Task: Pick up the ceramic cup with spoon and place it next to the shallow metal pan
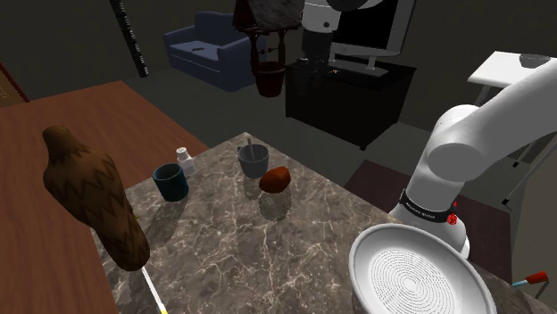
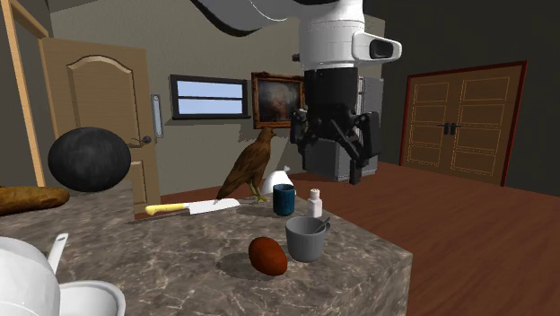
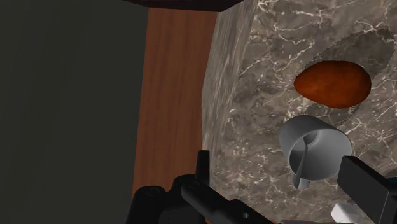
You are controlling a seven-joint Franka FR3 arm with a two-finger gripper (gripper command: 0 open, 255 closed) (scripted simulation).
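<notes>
Finding the grey cup [image 1: 253,161] standing upright on the marbled counter [image 1: 295,241], close to the counter's far edge in the shoulder view, with the mouth pointing up and the long axis running vertical. Noticing one spoon [image 3: 301,165] leaning inside it, the handle poking out over the rim toward the second exterior view's right. Seeing the cup just beside a brown egg-shaped thing [image 1: 275,179], with a small gap between them.

Counting two cups in all: the grey one and a dark blue cup [image 1: 170,182], standing apart from each other. Counting also one small white shaker [image 1: 185,161] just beside the blue cup, one brown bird figure [image 1: 94,196], one knife [image 2: 190,207] with a yellow handle, and one shallow round pan [image 1: 364,268], drawn white with rings on its bottom, sitting at the shoulder view's lower right, well apart from the grey cup.

Spotting the gripper [image 2: 328,154] hanging above the grey cup, not touching it, with the fingers [image 3: 369,191] spread wide and clasping nothing. Looking down in the wrist view straight into the cup's mouth, the cup lying between the fingers and closer to one of them.
</notes>
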